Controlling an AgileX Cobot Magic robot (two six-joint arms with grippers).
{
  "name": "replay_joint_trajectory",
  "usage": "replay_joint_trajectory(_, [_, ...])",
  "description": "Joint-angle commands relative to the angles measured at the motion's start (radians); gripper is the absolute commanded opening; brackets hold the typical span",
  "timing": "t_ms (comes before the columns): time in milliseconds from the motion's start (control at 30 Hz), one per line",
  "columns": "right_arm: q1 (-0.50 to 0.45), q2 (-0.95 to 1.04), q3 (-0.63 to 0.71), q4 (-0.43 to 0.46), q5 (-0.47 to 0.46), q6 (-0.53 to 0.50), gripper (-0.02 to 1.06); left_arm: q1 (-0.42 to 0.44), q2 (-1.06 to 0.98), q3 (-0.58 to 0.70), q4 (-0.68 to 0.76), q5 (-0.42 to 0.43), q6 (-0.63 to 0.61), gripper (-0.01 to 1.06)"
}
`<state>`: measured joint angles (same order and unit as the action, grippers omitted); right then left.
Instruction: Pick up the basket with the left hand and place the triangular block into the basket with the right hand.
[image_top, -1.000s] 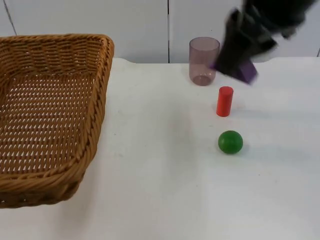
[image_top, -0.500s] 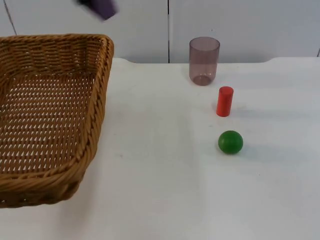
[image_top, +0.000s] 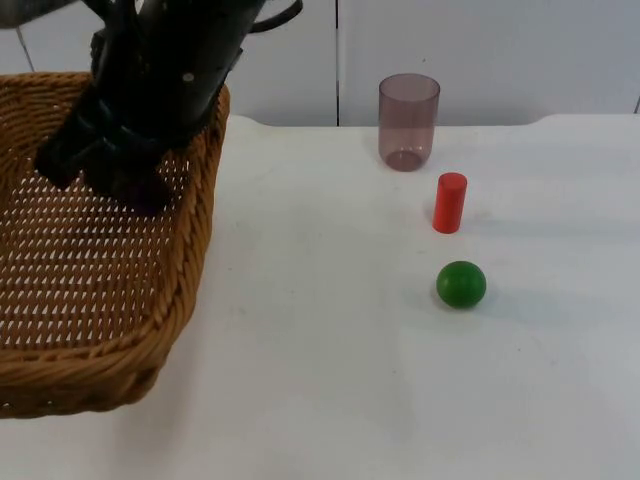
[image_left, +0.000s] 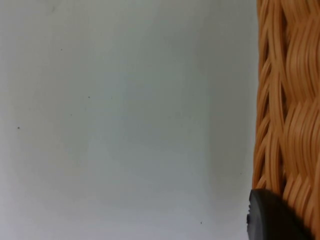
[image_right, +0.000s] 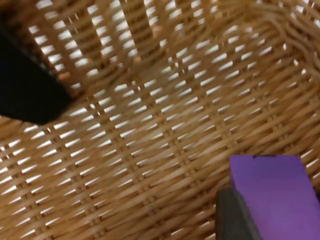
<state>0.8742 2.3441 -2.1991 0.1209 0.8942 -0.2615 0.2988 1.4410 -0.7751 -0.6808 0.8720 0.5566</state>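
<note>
The basket runs off the top view's left edge; the right tool and its arm cover part of the far rim; the purple block is cut by the right wrist view's edge, its shape unclear; the weave there is blurred.

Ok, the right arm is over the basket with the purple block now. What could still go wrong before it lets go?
The right gripper sits low inside the basket, close to its far right wall; pulling out could snag the weave. The purple block is held above the woven floor, so once released it may tumble or bounce. The left gripper holds the basket only at its rim, so a knock from the right arm might shift or tip it.
</note>
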Motion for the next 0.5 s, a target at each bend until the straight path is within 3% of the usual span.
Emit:
replay_joint_trajectory(0, [0.007, -0.017, -0.016, -0.003, 0.002, 0.003, 0.47, 0.002, -0.015, 0.002, -0.039, 0.009, -0.004, 0.00])
replay_joint_trajectory(67, [0.007, -0.035, -0.016, -0.007, 0.002, 0.003, 0.68, 0.002, -0.015, 0.002, -0.039, 0.009, -0.004, 0.00])
replay_joint_trajectory(100, [0.007, -0.035, -0.016, -0.007, 0.002, 0.003, 0.68, 0.002, -0.015, 0.002, -0.039, 0.009, -0.004, 0.00])
replay_joint_trajectory(200, [0.007, -0.086, -0.016, -0.034, 0.007, -0.001, 0.82, 0.002, -0.015, 0.002, -0.039, 0.009, -0.004, 0.00])
replay_joint_trajectory(467, [0.005, -0.258, -0.016, -0.178, 0.049, 0.084, 0.84, 0.002, -0.015, 0.002, -0.037, 0.014, -0.004, 0.00])
